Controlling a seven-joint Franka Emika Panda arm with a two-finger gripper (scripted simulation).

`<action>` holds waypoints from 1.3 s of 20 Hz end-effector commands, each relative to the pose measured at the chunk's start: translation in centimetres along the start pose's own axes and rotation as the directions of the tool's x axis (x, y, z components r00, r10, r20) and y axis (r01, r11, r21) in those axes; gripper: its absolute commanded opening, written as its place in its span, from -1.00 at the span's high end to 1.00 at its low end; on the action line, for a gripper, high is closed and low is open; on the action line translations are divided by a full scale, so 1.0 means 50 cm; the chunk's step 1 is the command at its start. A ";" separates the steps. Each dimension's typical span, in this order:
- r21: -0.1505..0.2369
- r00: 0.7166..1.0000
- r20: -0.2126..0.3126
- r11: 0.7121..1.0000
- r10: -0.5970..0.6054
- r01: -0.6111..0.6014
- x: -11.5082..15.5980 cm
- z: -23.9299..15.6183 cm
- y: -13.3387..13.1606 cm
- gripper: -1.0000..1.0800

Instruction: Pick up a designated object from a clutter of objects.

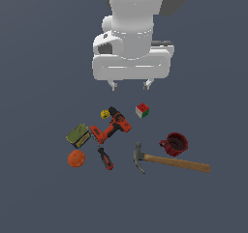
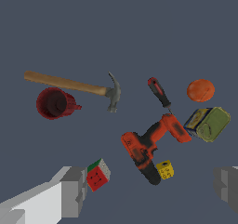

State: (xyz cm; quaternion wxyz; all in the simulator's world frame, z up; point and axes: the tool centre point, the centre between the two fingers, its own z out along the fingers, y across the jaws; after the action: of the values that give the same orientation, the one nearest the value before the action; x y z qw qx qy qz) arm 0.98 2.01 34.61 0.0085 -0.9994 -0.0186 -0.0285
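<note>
Below the gripper (image 1: 131, 86), well apart from it, the drill (image 1: 111, 125) lies on its side on the dark floor (image 1: 38, 193). Fingers are spread wide w/ nothing between them; in the exterior view the drill sits under the gap, slightly toward that view's left.

Taking the drill as landmark, exterior view: yellow die (image 1: 104, 114) touching or just beside its black chuck end; green tin (image 1: 78, 136) just beside the battery base, toward the view's left; orange ball (image 1: 76, 158) near, on the viewer's side of the tin; screwdriver (image 1: 105, 158) near the base on the viewer's side; colourful cube (image 1: 142, 110) near, toward the view's right; hammer (image 1: 167, 161) and red mug (image 1: 174, 144) further off on the right side, mug just beside the hammer's wooden handle.

Wrist view looks down past the two grey fingers (image 2: 74, 190), one at each lower corner, and shows closer up: drill (image 2: 149, 147) top face w/ black patches, the die's (image 2: 165, 169) dots, the mug's (image 2: 55, 103) open mouth, the tin's (image 2: 208, 123) label side. Cube (image 2: 98, 174) appears just beside one finger. Hammer (image 2: 74, 85), screwdriver (image 2: 159, 94), ball (image 2: 201, 90) lie beyond the drill.

Exterior view alone shows the arm: white wrist and hand (image 1: 131, 58) hanging straight down, fingers pointing at the floor, clear of all objects.
</note>
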 end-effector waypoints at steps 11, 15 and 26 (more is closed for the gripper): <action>0.009 1.000 0.015 1.000 0.007 -0.007 -0.003 0.010 -0.008 -1.00; -0.008 0.999 0.032 1.000 -0.019 0.019 -0.009 0.046 0.003 -1.00; -0.074 0.958 0.176 0.968 -0.225 0.241 -0.090 0.296 0.072 -1.00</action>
State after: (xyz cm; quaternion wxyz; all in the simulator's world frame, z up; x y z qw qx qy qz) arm -1.67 -0.93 21.80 -0.0376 -0.9919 -0.1141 0.0402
